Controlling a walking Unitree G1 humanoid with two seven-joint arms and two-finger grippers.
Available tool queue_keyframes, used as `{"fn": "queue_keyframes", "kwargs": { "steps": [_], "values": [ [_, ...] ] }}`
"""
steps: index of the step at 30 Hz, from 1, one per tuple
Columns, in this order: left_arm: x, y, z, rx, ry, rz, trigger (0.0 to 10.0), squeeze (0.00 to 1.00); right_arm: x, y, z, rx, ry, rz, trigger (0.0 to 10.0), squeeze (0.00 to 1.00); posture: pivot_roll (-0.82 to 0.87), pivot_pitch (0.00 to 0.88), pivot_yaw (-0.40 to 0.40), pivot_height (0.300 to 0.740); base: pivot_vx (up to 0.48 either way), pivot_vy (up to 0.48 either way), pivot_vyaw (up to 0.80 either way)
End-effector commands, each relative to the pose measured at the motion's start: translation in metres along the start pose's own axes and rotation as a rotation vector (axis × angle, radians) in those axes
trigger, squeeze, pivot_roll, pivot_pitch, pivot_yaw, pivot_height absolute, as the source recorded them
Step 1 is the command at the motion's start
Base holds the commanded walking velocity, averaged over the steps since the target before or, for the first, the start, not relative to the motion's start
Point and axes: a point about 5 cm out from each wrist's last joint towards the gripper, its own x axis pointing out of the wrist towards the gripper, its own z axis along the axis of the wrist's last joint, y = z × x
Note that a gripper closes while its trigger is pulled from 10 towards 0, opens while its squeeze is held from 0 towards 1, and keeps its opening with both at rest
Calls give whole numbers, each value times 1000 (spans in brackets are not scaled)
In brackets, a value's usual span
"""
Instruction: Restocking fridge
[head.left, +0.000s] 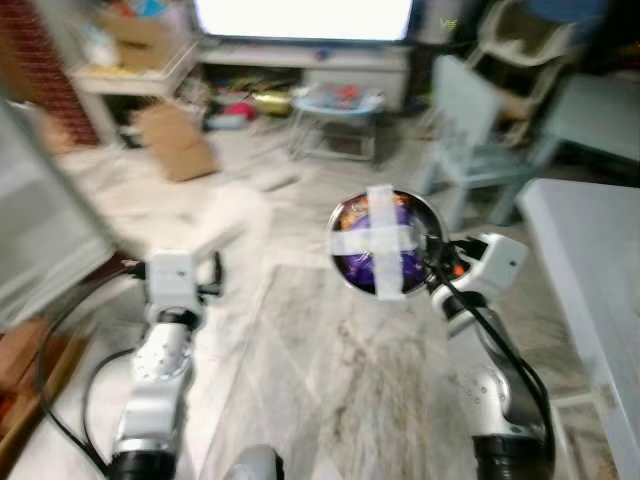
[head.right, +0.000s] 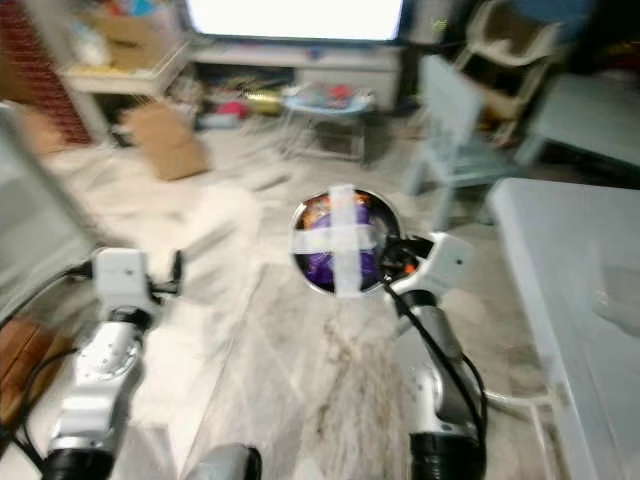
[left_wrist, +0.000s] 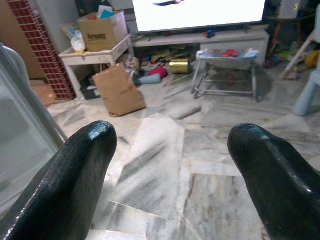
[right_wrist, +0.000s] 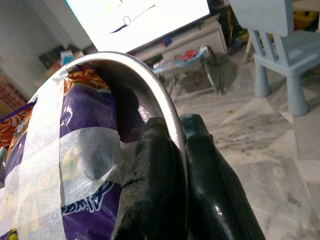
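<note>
The metal bowl (right_wrist: 145, 95), taped over a purple packet (right_wrist: 90, 150) (label blurred), hangs above the marble floor (head.left: 330, 380), its rim pinched in my right gripper (right_wrist: 177, 165); my left gripper (left_wrist: 170, 165) gapes, holding nothing.

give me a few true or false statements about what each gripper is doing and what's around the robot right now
1. The right gripper pinches the rim of a metal bowl. True.
2. The bowl holds a purple packet taped in with a cross of white tape. True.
3. The left gripper is clamped on a bottle. False: its fingers stand apart with nothing between them.
4. The bowl rests on the marble floor. False: it is held up in the air above the floor.
5. A brown paper bag stands on the floor ahead. True.
</note>
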Motion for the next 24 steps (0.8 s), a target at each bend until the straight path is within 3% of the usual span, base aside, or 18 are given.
{"fn": "queue_keyframes", "kwargs": {
  "steps": [1, 12, 24],
  "values": [
    [3, 5, 1, -5, 6, 15, 10000, 0, 2, 5, 9, 9, -40, 14, 10000, 0, -2, 0, -14, 740, 0, 0, 800],
    [9, 4, 11, 23, -37, 4, 10000, 0, 6, 10, 13, -13, -54, 46, 10000, 0, 17, 20, 15, 740, 0, 99, 800],
    [-2, 2, 0, 17, 3, -8, 10000, 0, -3, 4, 4, -51, -16, 62, 10000, 0, 11, 21, 4, 740, 0, 0, 800]
  ]
}}
